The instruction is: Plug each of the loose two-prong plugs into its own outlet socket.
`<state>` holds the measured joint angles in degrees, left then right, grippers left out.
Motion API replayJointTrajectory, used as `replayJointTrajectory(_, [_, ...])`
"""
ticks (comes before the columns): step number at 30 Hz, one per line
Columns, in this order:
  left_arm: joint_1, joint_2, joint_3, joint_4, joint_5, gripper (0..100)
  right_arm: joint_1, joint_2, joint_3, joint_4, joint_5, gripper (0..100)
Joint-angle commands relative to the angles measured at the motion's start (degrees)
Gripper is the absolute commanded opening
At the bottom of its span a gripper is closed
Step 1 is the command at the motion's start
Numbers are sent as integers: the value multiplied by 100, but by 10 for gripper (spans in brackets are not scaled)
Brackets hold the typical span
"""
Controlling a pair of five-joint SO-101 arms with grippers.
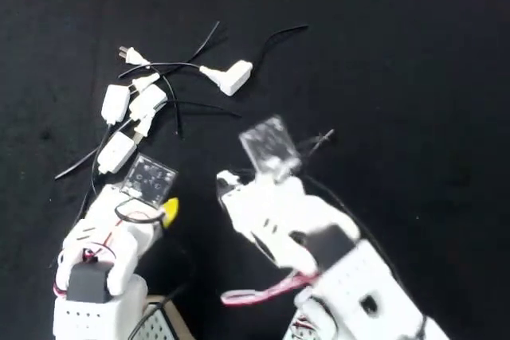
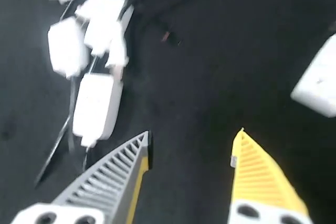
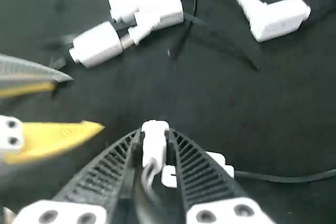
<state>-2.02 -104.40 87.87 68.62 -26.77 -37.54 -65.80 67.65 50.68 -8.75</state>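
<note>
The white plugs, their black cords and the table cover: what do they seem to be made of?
White plugs: probably moulded plastic, smooth and slightly glossy, since they catch the light.
Black cords: likely rubber or vinyl sheathing, as they are thin and bent in loose curves.
Table cover: seems to be matte black cloth or felt, because no reflections show on it.
</note>
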Motion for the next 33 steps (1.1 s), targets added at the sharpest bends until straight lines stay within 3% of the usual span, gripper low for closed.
replayJointTrajectory(1, [-690,-9,303,26,-334,253,88,1789,-875,18,185,11])
replayJointTrajectory(5, [-1262,-9,655,26,-695,253,211,2527,-1086,97,185,11])
replayJointTrajectory(12, [-1314,-9,945,18,-1301,253,202,3231,-1121,-193,202,11])
replayJointTrajectory(19, [-1323,-9,945,18,-1310,253,202,3978,-1121,-818,220,11])
replayJointTrajectory(33, [-1341,0,945,26,-1310,253,176,4215,-998,-879,624,11])
